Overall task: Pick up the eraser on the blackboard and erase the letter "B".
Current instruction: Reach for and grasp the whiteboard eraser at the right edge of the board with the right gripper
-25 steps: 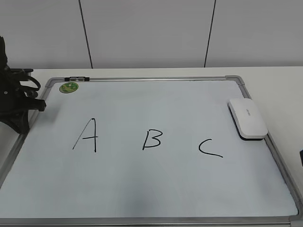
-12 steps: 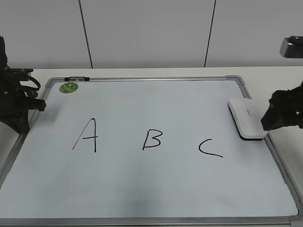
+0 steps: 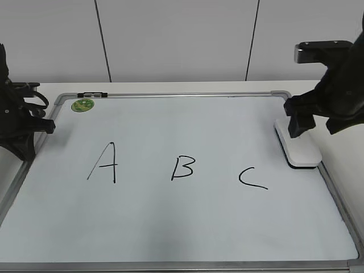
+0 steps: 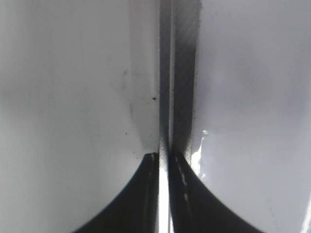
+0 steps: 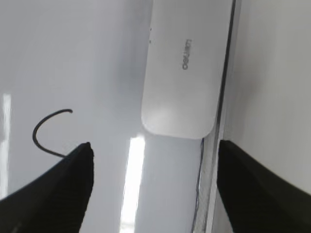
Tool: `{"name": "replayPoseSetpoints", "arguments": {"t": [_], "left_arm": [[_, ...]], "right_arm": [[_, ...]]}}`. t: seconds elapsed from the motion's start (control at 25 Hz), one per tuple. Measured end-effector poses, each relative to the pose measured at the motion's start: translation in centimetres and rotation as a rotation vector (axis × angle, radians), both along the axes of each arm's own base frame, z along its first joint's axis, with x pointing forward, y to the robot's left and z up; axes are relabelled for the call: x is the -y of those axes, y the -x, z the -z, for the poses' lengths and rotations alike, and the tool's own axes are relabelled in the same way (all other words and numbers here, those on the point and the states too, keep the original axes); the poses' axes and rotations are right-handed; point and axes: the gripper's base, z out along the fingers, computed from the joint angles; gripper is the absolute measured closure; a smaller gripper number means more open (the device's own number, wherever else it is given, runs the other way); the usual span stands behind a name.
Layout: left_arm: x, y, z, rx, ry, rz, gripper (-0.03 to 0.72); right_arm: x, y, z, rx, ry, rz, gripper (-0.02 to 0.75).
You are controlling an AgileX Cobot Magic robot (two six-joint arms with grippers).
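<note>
The blackboard [image 3: 187, 227] lies flat with black letters "A" [image 3: 104, 162], "B" [image 3: 183, 168] and "C" [image 3: 252, 177]. The white eraser [image 3: 301, 151] lies at the board's right edge, right of the "C". My right gripper [image 3: 298, 126] hovers over the eraser's far end, open and empty. In the right wrist view the eraser [image 5: 184, 68] lies ahead of the open jaws [image 5: 153, 158], beside the frame [image 5: 221, 121], with the "C" [image 5: 48, 133] at the left. My left gripper [image 3: 45, 126] rests at the board's left edge, shut [image 4: 164, 158] on the metal frame.
A small green round magnet [image 3: 83, 104] sits at the board's far left corner, with a small black clip [image 3: 92, 94] on the frame beside it. A white wall stands behind the table. The board's metal frame [image 4: 165, 73] runs between the left jaws.
My right arm has come in from the right edge and moved down and left, over the eraser. The left arm, eraser and letters have not moved.
</note>
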Motion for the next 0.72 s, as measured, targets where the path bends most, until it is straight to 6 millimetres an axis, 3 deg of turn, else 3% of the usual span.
{"name": "replayPoseSetpoints", "arguments": {"t": [0.44, 0.56, 0.72], "left_arm": [[0.0, 0.0, 0.0, 0.0, 0.0, 0.0, 0.652], [0.0, 0.0, 0.0, 0.0, 0.0, 0.0, 0.652], [0.0, 0.0, 0.0, 0.0, 0.0, 0.0, 0.651]], "right_arm": [[-0.5, -5.1, 2.9, -0.13, 0.018, 0.054, 0.151], [0.2, -6.1, 3.1, -0.162, 0.02, 0.087, 0.15], [2.7, -7.8, 2.6, -0.194, -0.022, 0.173, 0.143]]}}
